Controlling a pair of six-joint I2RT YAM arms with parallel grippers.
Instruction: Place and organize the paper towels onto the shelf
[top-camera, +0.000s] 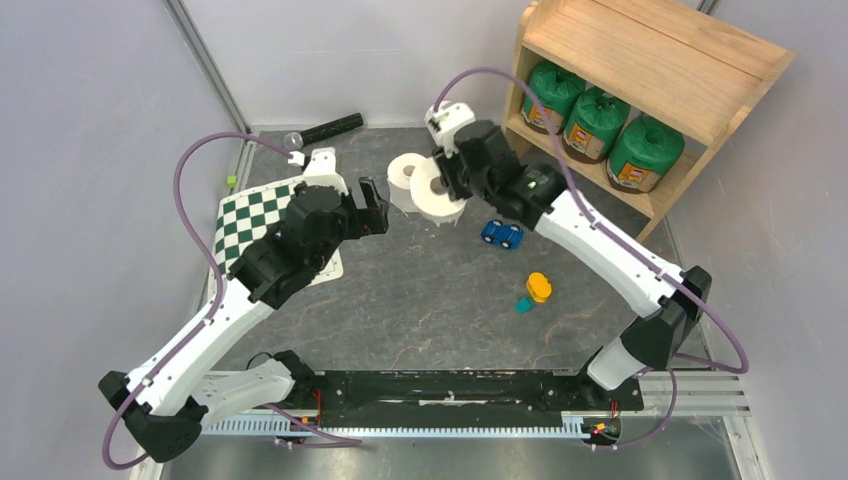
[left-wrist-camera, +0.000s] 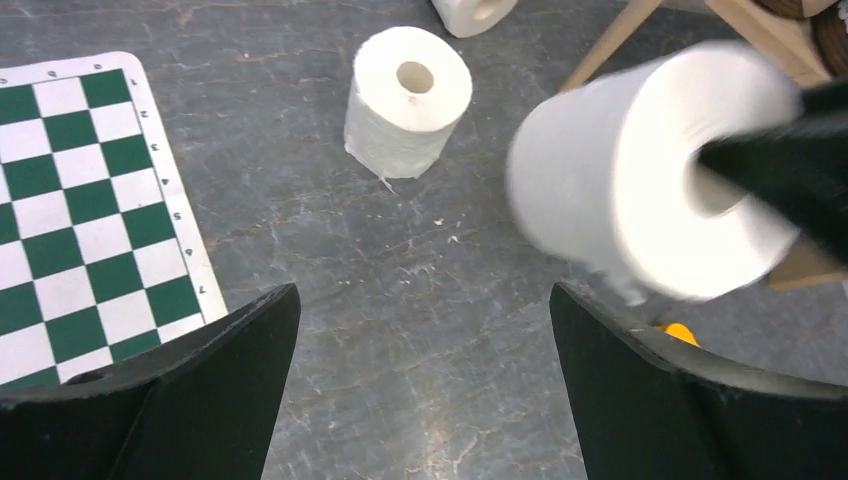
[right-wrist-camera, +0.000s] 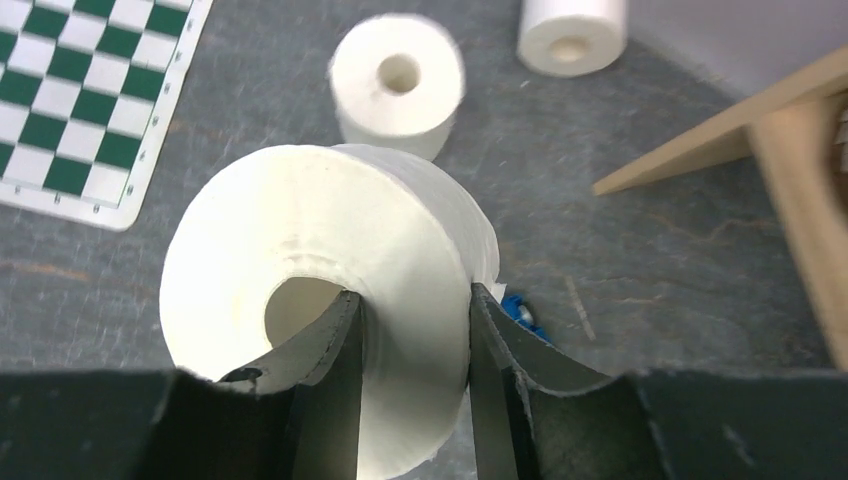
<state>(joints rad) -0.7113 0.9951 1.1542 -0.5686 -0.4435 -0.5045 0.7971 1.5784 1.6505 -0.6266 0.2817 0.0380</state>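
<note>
My right gripper (top-camera: 445, 182) is shut on a bare white paper towel roll (top-camera: 436, 198), one finger in its hollow core and one outside its wall (right-wrist-camera: 410, 295). The roll hangs above the floor and also shows in the left wrist view (left-wrist-camera: 640, 170). A second white roll (top-camera: 404, 173) stands beside it (left-wrist-camera: 408, 100). A third white roll (right-wrist-camera: 570, 35) lies farther back; in the top view the arm hides it. Three green-wrapped rolls (top-camera: 593, 122) sit on the lower tier of the wooden shelf (top-camera: 650, 45). My left gripper (top-camera: 375, 210) is open and empty (left-wrist-camera: 425, 295).
A green-white checkerboard mat (top-camera: 252, 222) lies under the left arm. A black microphone (top-camera: 330, 128) lies at the back wall. A blue toy car (top-camera: 502, 234), an orange object (top-camera: 538, 287) and a small teal piece (top-camera: 523, 305) lie under the right arm.
</note>
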